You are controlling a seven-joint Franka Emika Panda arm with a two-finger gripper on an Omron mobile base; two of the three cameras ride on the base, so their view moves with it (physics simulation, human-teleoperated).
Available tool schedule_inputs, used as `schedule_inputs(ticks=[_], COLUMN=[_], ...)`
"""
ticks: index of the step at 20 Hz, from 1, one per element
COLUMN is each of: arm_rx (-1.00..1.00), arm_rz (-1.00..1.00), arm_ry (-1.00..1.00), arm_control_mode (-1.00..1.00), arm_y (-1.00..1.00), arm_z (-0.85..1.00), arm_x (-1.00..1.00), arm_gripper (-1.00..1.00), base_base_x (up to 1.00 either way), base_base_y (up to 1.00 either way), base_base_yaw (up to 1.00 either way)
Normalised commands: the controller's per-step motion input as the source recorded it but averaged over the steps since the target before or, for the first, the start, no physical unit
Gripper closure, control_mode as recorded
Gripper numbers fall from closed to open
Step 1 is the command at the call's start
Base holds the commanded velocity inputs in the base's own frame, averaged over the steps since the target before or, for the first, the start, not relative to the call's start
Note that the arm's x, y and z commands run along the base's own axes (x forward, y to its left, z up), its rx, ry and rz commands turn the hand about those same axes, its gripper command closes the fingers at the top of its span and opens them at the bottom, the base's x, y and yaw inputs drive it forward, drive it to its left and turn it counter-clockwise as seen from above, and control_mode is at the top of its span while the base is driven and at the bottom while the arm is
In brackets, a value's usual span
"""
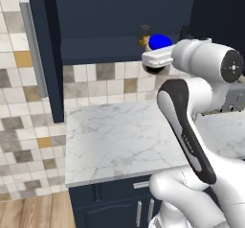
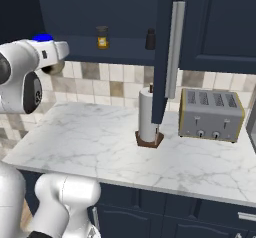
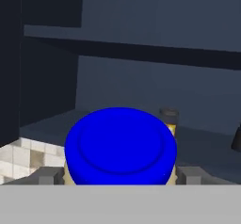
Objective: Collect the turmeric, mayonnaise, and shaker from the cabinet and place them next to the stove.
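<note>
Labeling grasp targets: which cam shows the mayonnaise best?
Hand view: the mayonnaise sits close, blue lid centered between the gripper's fingertips. Left base view shows its lid above the wrist; right base view shows a lid sliver behind the arm.

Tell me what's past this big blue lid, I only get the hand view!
Observer: From the right base view, a slim black shaker stands upright in the cabinet, well to the right of an orange jar.
Operator: What's underneath all that?
Observer: A marble counter, with a paper towel roll standing on it.
Operator: Anything else down there?
Observer: A silver toaster sits to the right of the roll.
</note>
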Motion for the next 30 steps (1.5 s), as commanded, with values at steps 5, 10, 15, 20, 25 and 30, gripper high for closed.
schedule_inputs(ticks=[5, 10, 15, 20, 25, 30], arm_rx=[-0.03, -0.04, 0.00, 0.00, 0.00, 0.00], arm_rz=[0.00, 0.00, 0.00, 0.00, 0.00, 0.00], arm_ry=[0.00, 0.00, 0.00, 0.00, 0.00, 0.00], arm_control_mode=[-1.00, -1.00, 1.00, 1.00, 1.00, 1.00], arm_y=[-0.14, -0.01, 0.00, 0.00, 0.00, 0.00], arm_z=[-0.18, -0.38, -0.08, 0.00, 0.00, 0.00], arm_x=[-0.47, -0.40, -0.10, 0.00, 0.00, 0.00], arm_gripper=[1.00, 1.00, 1.00, 1.00, 1.00, 1.00], base_base_x=[0.00, 0.00, -0.51, -0.59, -0.35, -0.46], base_base_y=[0.00, 0.00, -0.11, -0.43, -0.74, -0.89], base_base_yaw=[0.00, 0.00, -0.03, -0.04, 0.00, 0.00])
